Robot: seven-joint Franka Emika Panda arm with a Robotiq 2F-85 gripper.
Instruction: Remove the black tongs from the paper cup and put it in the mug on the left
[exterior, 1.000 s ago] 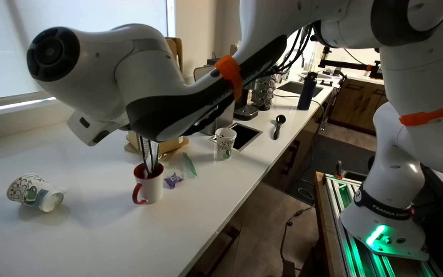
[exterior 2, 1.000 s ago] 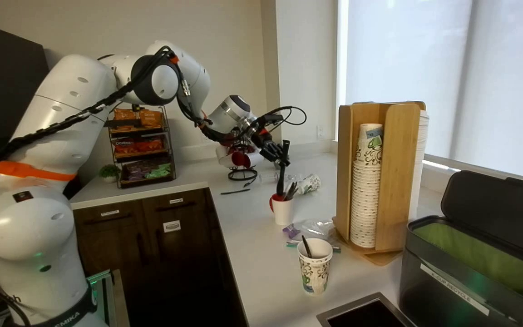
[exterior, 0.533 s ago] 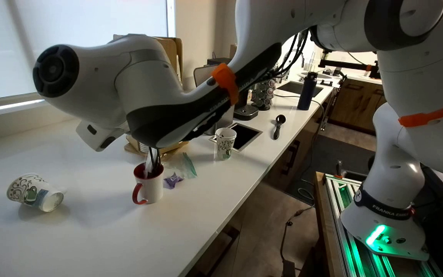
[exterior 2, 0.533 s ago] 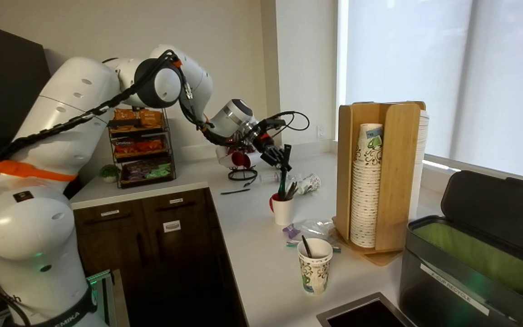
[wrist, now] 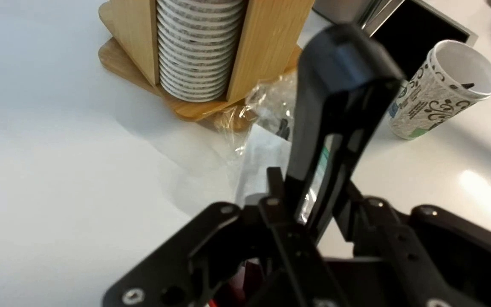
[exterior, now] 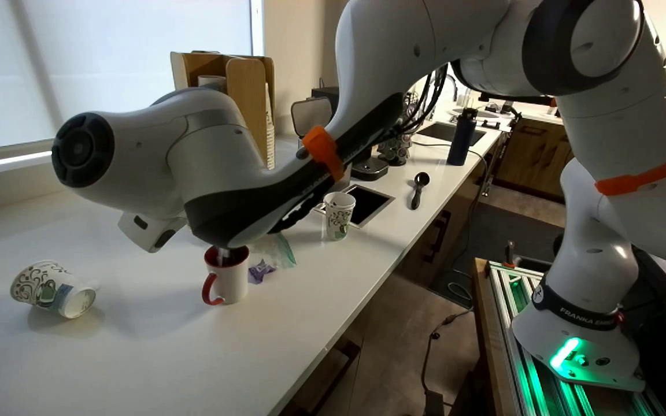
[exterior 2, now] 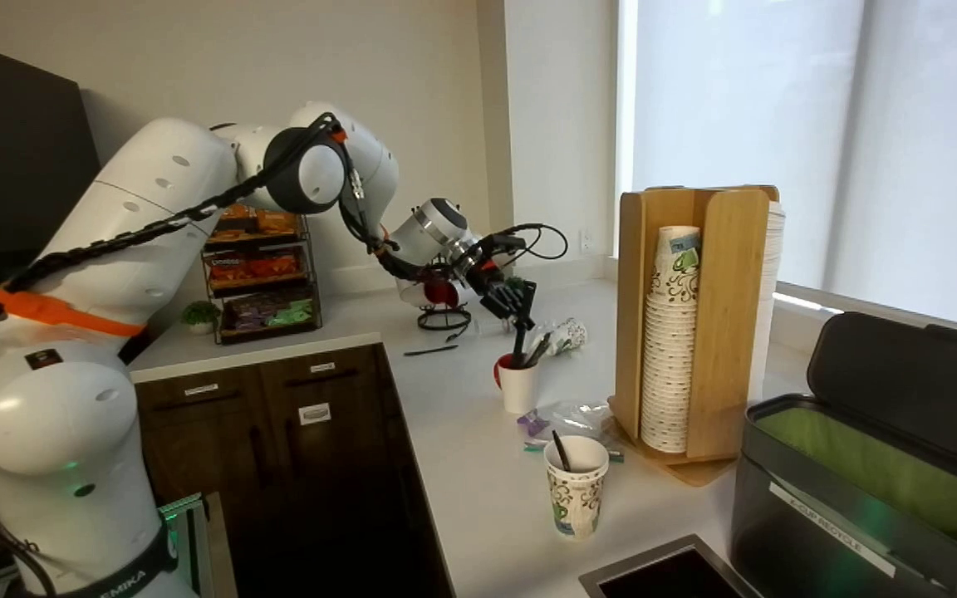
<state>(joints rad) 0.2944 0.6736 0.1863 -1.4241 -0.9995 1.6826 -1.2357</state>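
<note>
The mug [exterior: 235, 286] is white outside, red inside, with a red handle. It stands upright on the counter, also in an exterior view [exterior 2: 518, 392], and holds other dark utensils [exterior 2: 539, 349]. A red bit of it shows in the wrist view [wrist: 229, 295]. The black tongs [exterior 2: 520, 342] stand with their lower end inside the mug, leaning slightly; their thick upper end [wrist: 339, 72] rises above my fingers in the wrist view. My gripper [wrist: 313, 184] is closed around the tongs, above the mug [exterior 2: 518, 313]. The patterned paper cup [exterior 2: 576, 502] stands nearer that camera with a black handle in it.
A wooden dispenser [exterior 2: 732, 332] holds stacked paper cups. Another patterned cup [exterior: 50, 289] lies on its side. A clear bag [exterior 2: 578, 418] and a purple item [exterior 2: 533, 423] lie beside the mug. A grey bin [exterior 2: 819, 515] stands beyond. The counter edge [exterior: 333, 346] runs past the mug.
The arm and gripper have lowered, bringing the tongs deeper into the mug. The tongs now lean slightly more. The mug has shifted very slightly.
</note>
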